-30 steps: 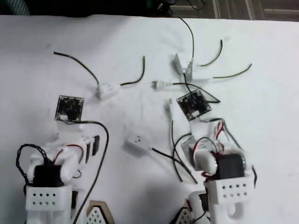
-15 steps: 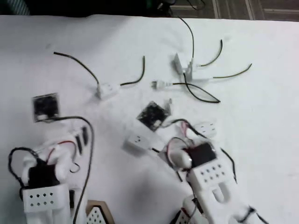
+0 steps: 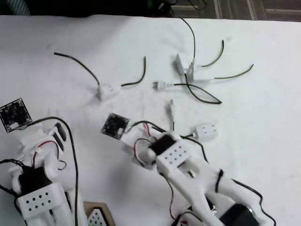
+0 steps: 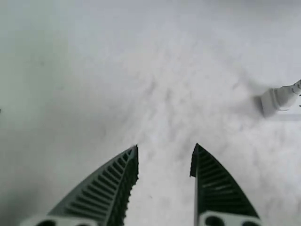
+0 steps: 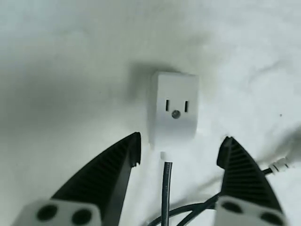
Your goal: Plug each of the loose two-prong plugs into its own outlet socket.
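Observation:
A white outlet socket (image 5: 174,106) lies face up on the table, two slots and a round hole showing, and a black cord (image 5: 165,188) leaves its near end. My right gripper (image 5: 181,143) hangs open just above it, one finger to each side. A second white socket (image 3: 205,131) lies right of that arm. Two loose two-prong plugs lie farther back, one (image 3: 160,85) near the middle and another (image 3: 170,108) closer in. My left gripper (image 4: 164,150) is open over bare table at the front left (image 3: 58,133), holding nothing.
A white socket block (image 3: 181,63) at the back has cords plugged in. A small white connector (image 3: 107,91) with two black wires lies back left. A white piece (image 4: 277,99) shows off to one side of the left gripper. Loose black cords cross the centre.
The right arm has swung left across the table and now hangs over the middle socket. The left arm has also swung left, toward the table's left edge.

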### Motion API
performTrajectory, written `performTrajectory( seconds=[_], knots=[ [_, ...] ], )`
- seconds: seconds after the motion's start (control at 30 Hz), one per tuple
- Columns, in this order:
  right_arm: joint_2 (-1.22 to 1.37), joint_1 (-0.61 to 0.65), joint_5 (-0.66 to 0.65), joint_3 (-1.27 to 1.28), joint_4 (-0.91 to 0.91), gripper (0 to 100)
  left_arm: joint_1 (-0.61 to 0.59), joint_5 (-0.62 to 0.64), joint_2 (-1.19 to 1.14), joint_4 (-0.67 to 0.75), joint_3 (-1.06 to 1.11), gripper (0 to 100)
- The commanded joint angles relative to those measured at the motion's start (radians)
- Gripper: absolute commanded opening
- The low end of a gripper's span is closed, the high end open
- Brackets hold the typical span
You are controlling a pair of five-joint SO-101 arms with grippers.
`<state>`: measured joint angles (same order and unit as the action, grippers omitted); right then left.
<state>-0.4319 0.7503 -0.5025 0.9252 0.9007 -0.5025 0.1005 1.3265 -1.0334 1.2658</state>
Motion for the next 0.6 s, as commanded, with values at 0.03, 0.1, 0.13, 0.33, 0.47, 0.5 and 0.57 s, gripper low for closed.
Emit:
performTrajectory(
  seconds=[0.03,0.1,0.13,0.33,0.47,0.5,0.57],
  knots=[
    [0.104,0.004,-0.008,-0.101,-0.015,26.1,-0.01,0.006,0.012,0.014,-0.005,19],
    [0.16,0.004,-0.008,-0.13,-0.015,26.1,-0.01,0.006,0.012,0.014,-0.005,19],
    [0.189,0.004,-0.008,-0.144,-0.015,26.1,-0.01,0.006,0.012,0.014,-0.005,19],
    [0.354,-0.031,-0.008,-0.25,-0.062,13.5,-0.008,0.005,0.012,0.021,0.011,19],
    [0.417,-0.088,-0.011,-0.331,-0.093,1.9,-0.008,0.005,0.012,0.021,0.011,19],
    [0.417,-0.099,-0.011,-0.348,-0.068,2.8,-0.008,0.005,0.012,0.021,0.011,19],
    [0.412,-0.105,-0.008,-0.379,-0.024,1.9,-0.008,0.005,0.012,0.021,0.011,19]
  ],
)
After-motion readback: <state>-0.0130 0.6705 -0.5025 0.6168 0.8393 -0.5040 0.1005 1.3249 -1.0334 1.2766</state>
